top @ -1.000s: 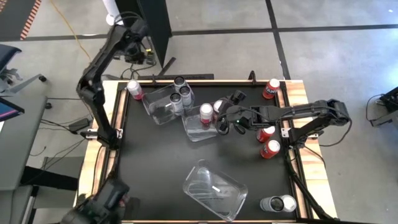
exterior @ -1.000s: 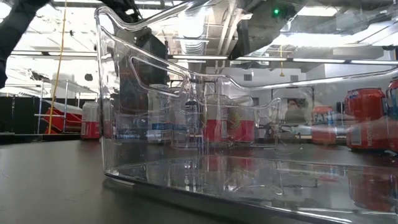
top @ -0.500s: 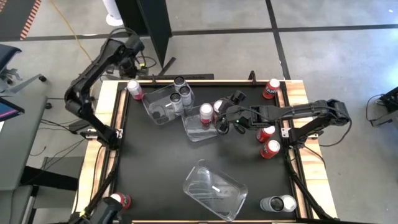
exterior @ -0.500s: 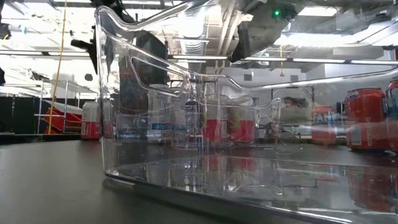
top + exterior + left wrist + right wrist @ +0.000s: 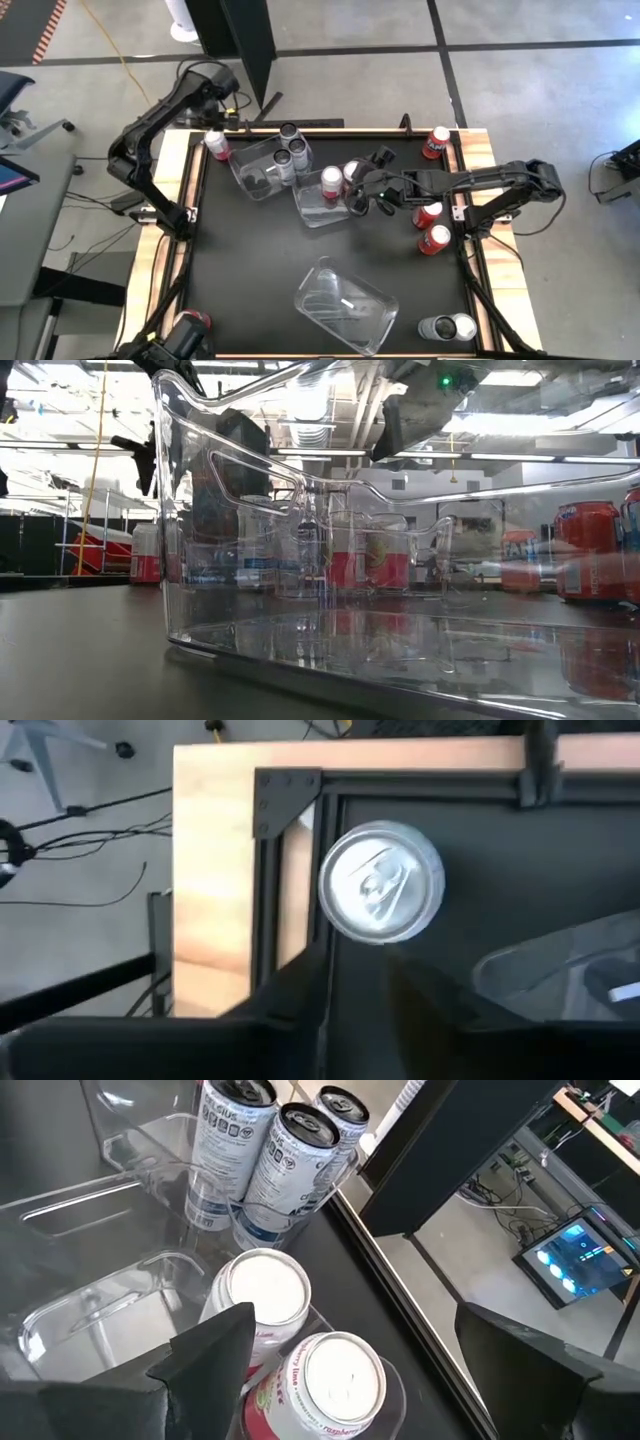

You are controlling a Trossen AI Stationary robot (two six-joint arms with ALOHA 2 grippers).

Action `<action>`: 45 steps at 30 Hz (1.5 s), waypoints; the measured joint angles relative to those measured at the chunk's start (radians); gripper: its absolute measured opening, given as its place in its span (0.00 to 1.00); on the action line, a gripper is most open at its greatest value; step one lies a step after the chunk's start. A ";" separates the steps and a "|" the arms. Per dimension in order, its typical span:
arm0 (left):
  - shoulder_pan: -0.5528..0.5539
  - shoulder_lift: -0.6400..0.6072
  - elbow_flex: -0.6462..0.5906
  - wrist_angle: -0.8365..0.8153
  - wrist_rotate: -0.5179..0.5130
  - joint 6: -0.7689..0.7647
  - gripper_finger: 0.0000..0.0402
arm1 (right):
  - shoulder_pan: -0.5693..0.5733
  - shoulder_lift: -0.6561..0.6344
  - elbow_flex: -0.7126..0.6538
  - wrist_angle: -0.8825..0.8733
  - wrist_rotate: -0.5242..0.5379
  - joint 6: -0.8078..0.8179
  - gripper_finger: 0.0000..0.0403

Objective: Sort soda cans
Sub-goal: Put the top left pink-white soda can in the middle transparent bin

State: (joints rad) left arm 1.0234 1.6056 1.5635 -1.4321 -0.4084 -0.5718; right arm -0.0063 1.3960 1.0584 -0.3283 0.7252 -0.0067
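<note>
A: Several small soda cans (image 5: 291, 150) already stand in clear plastic bins: black-topped silvery-white ones in the far-left bin (image 5: 256, 168), red-and-white ones (image 5: 262, 1302) in the middle bin (image 5: 322, 205).

B: What's left?

A: Red cans sit loose by the right edge (image 5: 431, 227), at both far corners and the near-left one; the nearest bin (image 5: 345, 305) looks empty.

B: Grippers?

A: Right gripper (image 5: 340, 1370) straddles the middle bin's cans, fingers spread wide, holding nothing. Left gripper (image 5: 355, 985) hovers above a corner can (image 5: 381, 883), fingers slightly parted, gripping nothing.
</note>
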 joint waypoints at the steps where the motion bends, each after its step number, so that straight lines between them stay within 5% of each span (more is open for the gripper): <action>1: -0.002 -0.001 -0.003 0.008 -0.001 -0.007 0.32 | 0.000 0.000 0.000 -0.004 -0.009 0.000 0.90; 7: 0.000 -0.001 -0.005 0.018 0.007 -0.060 0.59 | 0.000 0.000 0.000 -0.013 -0.024 0.001 0.90; 13: -0.001 -0.002 -0.081 0.100 0.049 -0.106 0.73 | 0.000 0.000 0.000 -0.015 -0.024 0.001 0.90; 18: 0.013 0.001 -0.184 0.196 0.046 -0.126 0.76 | 0.000 0.000 -0.024 0.015 -0.023 -0.005 0.90; 45: 0.010 -0.001 -0.213 0.322 -0.072 -0.267 0.81 | 0.000 0.000 -0.037 0.047 -0.045 -0.028 0.90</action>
State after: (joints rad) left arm 1.0336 1.6051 1.3509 -1.1104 -0.4806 -0.8386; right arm -0.0067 1.3960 1.0214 -0.2817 0.6806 -0.0345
